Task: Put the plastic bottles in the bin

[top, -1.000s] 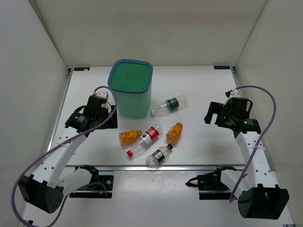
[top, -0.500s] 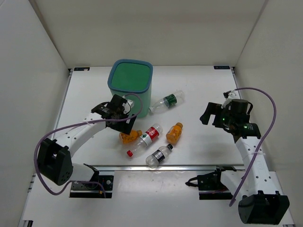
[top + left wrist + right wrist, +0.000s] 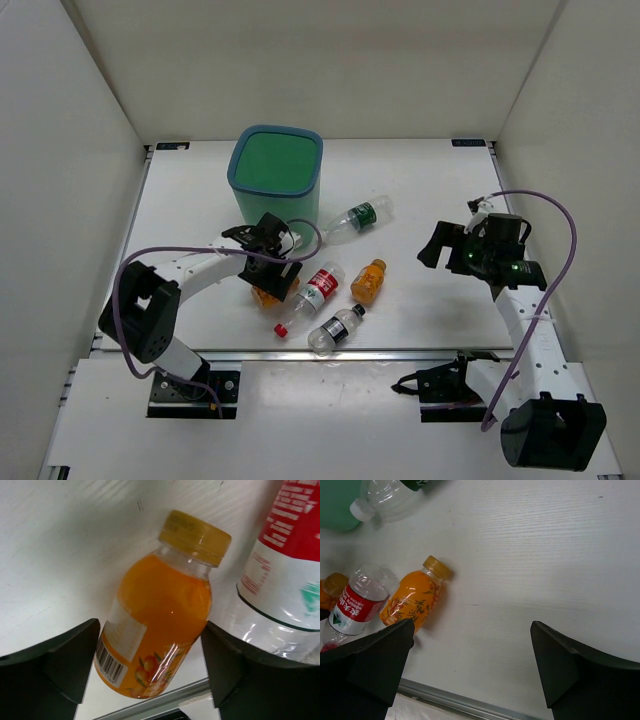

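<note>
The teal bin (image 3: 283, 218) stands upright on the far left-centre part of the white table (image 3: 430, 180), mouth up. All five plastic bottles lie on their sides on the table outside it. The left arm reaches in along the bin's near side, and the left claw (image 3: 150, 630) is down over the left orange bottle (image 3: 160, 605), which lies just near of the bin. In the left wrist view the claw's two black fingers (image 3: 60, 665) flank the bottle's body, one on each side and right up against it. Whether they actually press it cannot be told, and the bottle rests on the table with its yellow cap pointing away from the claw. The red-label bottle (image 3: 315, 288) lies just right of it, close beside the claw's right finger, its red cap toward the near left. The right orange bottle (image 3: 369, 280) lies a little further right, apart from the red-label one. The black-label bottle (image 3: 337, 327) lies nearest the table's near edge, just near of the red-label bottle. The green-label bottle (image 3: 358, 217) lies farther back, just right of the bin, its cap end toward the bin's wall. The right claw (image 3: 472, 630) hovers over bare table on the right, well apart from the bottles, its fingers spread wide and holding nothing.
</note>
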